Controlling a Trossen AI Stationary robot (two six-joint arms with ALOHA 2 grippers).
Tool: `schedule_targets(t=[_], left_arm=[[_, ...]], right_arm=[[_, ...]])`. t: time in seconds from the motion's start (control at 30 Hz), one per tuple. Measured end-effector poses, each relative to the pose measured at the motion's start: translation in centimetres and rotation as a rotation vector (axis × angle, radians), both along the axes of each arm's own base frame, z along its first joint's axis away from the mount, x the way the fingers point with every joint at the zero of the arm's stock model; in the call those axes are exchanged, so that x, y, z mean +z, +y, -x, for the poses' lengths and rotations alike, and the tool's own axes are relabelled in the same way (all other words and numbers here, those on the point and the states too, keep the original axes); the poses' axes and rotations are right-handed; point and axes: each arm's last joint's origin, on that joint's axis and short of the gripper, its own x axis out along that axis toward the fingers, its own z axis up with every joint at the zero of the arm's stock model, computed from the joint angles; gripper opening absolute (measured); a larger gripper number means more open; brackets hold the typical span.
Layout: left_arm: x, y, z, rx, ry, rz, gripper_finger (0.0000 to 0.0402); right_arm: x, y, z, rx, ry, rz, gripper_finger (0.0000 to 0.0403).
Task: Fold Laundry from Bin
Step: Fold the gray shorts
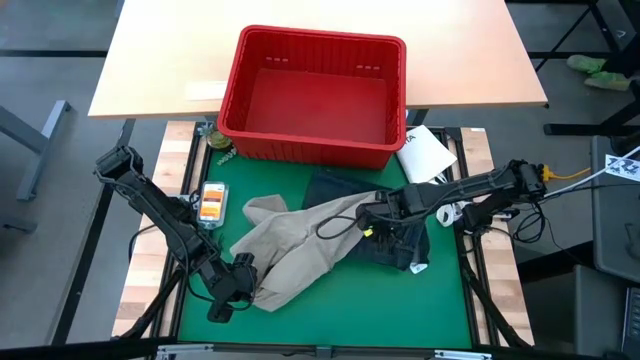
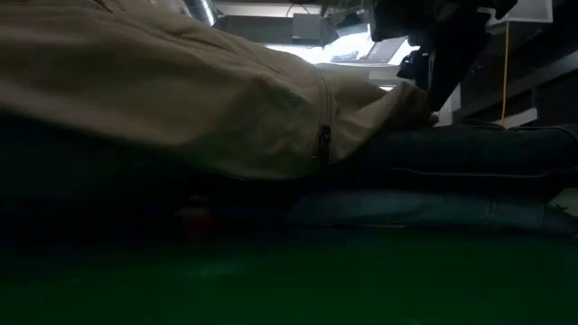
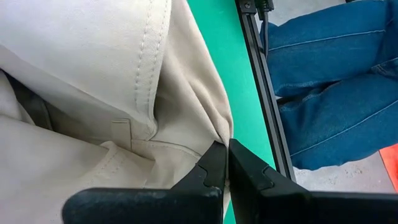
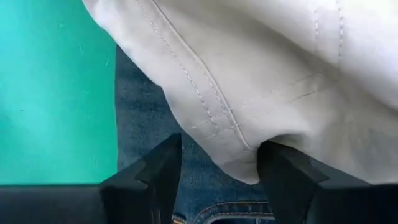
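Note:
Tan khaki trousers [image 1: 300, 245] lie crumpled across the green mat, their right end resting on dark blue jeans [image 1: 345, 188]. The red bin [image 1: 315, 95] stands at the far edge with no garment showing inside. My left gripper [image 1: 236, 283] is at the trousers' near left end, shut on the cloth. My right gripper [image 4: 217, 174] is open and points down over the trousers' right end [image 1: 378, 215]. A stitched tan edge [image 4: 239, 155] lies between its fingers, with denim [image 4: 140, 112] underneath. My left gripper pinches a bunched fold of the khaki trousers [image 3: 216, 138] between its two shut fingers, slanting down from the near left. The cloth around it is held up off the mat. My right gripper: whether a finger [image 4: 283, 177] touches the tan edge, I cannot tell.
A white packet [image 1: 425, 152] lies right of the bin, and a small orange and white device [image 1: 211, 202] lies at the mat's left edge. A light wooden table [image 1: 160, 60] stands behind. A person's legs in blue jeans [image 3: 336, 81] show beyond the table's rail.

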Motion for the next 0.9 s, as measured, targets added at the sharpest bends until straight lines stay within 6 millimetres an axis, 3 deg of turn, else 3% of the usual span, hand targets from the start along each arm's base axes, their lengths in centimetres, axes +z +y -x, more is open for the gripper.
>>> schedule_targets(t=[0.6,0.73,0.9], left_arm=[[0.0,0.0,0.0,0.001,0.0,0.001,0.0003],[0.0,0.0,0.0,0.001,0.001,0.001,0.0003],[0.0,-0.11,0.09,-0.013,0.019,0.022,0.0003]], right_arm=[[0.01,-0.17,-0.07,-0.015,-0.017,0.068,0.0195],[0.01,-0.17,-0.07,-0.014,-0.017,0.068,0.0148],[0.01,-0.16,-0.07,-0.015,-0.017,0.068,0.0041]])
